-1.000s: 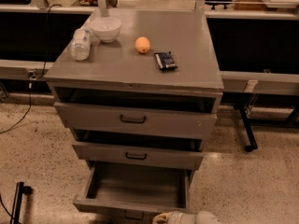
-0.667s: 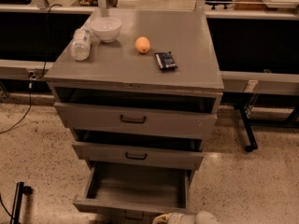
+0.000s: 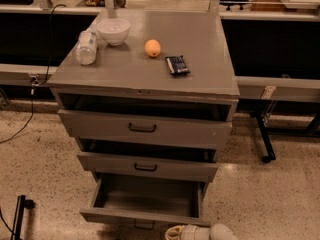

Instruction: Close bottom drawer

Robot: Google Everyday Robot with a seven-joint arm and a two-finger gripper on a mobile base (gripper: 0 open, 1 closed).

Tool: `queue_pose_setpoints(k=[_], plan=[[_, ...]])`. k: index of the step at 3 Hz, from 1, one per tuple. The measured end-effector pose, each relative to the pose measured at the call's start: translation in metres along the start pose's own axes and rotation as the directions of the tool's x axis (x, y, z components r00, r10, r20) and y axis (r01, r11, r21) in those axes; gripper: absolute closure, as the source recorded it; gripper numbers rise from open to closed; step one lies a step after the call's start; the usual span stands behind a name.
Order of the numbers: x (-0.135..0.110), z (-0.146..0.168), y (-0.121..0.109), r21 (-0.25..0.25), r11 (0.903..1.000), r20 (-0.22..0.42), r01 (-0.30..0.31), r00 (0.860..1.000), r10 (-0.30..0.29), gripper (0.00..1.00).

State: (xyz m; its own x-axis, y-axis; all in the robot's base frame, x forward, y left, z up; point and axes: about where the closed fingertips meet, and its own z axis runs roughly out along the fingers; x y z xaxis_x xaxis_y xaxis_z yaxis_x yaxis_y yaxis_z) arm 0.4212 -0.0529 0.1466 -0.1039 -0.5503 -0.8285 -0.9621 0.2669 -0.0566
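Speckled floor, grey cabinet [image 3: 131,73]. Bottom drawer [image 3: 148,200] pulled way out. My gripper [image 3: 194,232] sits low, just in front of drawer's front panel; honestly can't tell its grip state.

Grey bottom drawer [image 3: 147,199] pulled far out; claw [image 3: 176,232] near front

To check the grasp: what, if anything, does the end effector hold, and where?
Cannot be told. The end effector sits at the lower edge, before the open bottom drawer.
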Motion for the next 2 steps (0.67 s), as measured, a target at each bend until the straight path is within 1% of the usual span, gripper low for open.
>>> queue_pose_setpoints(k=[1, 2], plan=[[-0.0031, -0.0092, -0.0331, 0.061, 0.9980, 0.024, -0.021, 1.000, 0.019, 1.00], [-0.0046, -0.0101, -0.0379, 0.072, 0.9972, 0.028, -0.022, 0.999, 0.020, 1.00]])
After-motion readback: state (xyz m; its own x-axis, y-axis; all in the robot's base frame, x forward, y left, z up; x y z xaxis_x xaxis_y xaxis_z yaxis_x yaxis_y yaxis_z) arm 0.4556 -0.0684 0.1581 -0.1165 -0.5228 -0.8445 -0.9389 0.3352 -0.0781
